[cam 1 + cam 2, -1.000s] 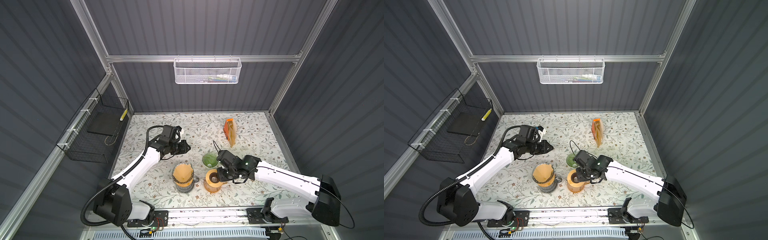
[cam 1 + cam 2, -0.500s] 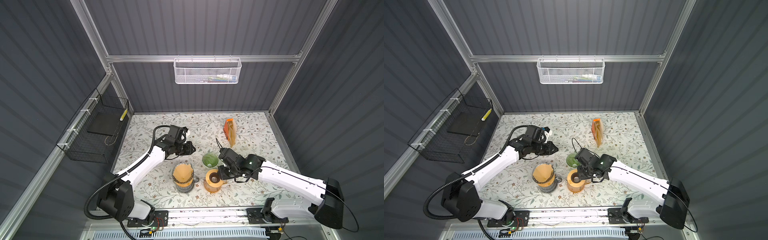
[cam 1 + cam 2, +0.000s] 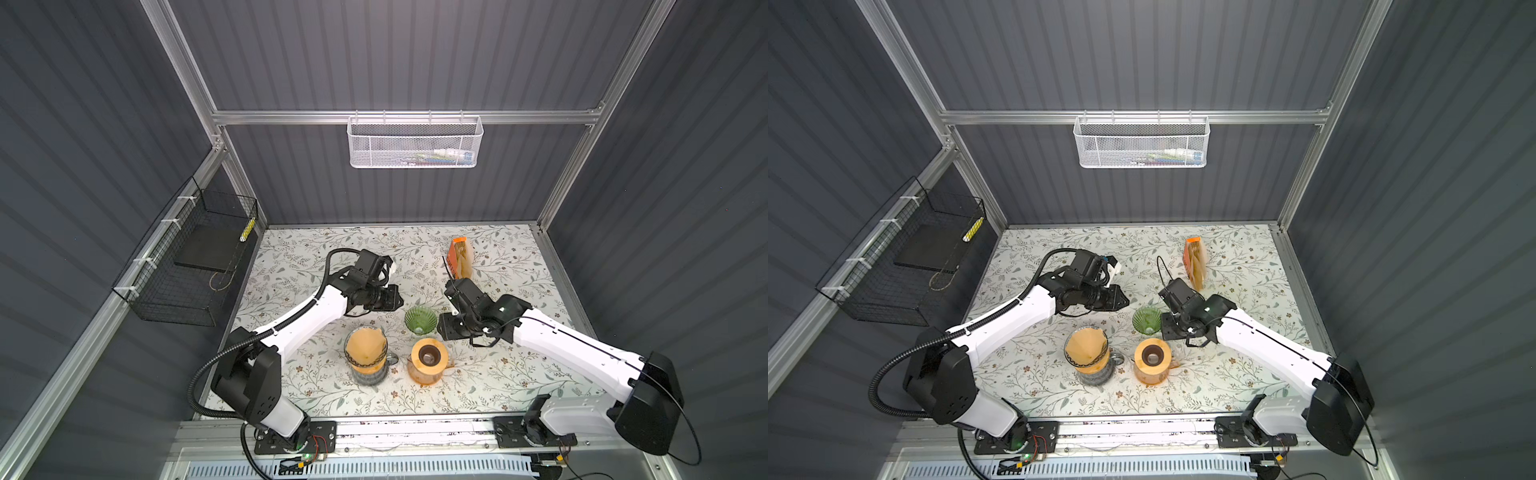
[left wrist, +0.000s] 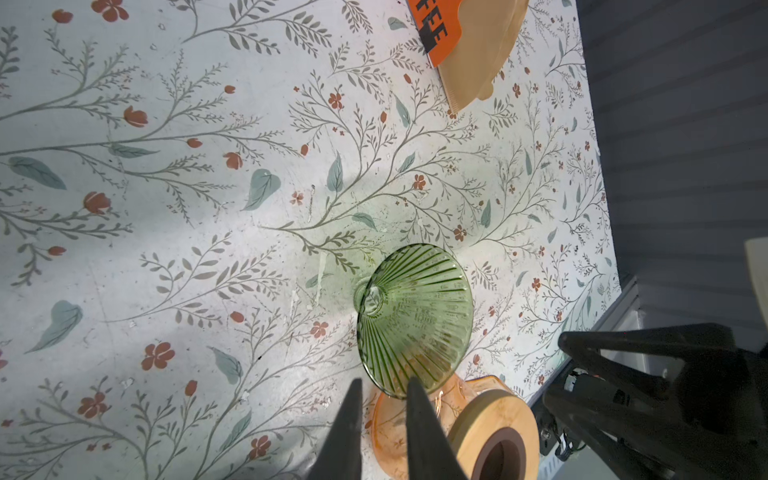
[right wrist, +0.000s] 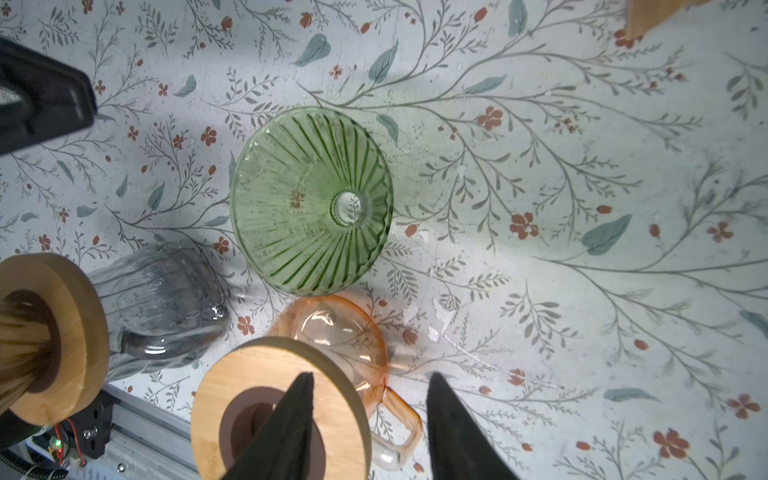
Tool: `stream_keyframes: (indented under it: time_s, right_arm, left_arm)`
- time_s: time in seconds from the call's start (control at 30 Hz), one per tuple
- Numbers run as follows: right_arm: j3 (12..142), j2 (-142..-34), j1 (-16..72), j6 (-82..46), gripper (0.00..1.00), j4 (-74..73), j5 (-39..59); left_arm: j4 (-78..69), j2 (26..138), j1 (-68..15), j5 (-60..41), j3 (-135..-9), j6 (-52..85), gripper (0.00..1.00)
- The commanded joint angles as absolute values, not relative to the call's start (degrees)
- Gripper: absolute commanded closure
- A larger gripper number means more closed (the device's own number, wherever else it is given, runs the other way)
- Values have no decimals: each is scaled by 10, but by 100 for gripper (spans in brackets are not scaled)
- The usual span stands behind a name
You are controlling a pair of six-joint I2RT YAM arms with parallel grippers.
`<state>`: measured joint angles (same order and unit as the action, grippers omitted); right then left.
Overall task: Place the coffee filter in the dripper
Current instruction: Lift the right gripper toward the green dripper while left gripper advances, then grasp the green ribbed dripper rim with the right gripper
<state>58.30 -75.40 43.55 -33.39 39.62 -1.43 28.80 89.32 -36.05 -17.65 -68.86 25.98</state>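
Counter (image 3: pixel 478 390): floral covering. The grey carafe (image 3: pixel 370 376) stands near centre and carries a wooden collar. The coffee filter (image 3: pixel 363 352) sits in that collar, long axis vertical, mouth up, tip down. The orange carafe (image 3: pixel 422 377) stands just to its right. The filter pack (image 3: pixel 459 259) is at the far right. The green dripper (image 3: pixel 420 319) stands upright just beyond both carafes. Left hand (image 4: pixel 384 380): narrow gap, empty. Right hand (image 5: pixel 370 374): part open, empty.
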Motion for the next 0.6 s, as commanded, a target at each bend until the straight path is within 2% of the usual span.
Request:
stream_keyframes:
  time_s: [0.0,0.57]
  right_arm:
    - [594,-771,420,-315,52,364,-6]
    - [593,-855,397,-315,54,290,19]
  left_arm:
    - [311,903,-365,-168,-710,244,79]
    - [323,918,-366,-148,-722,236,79]
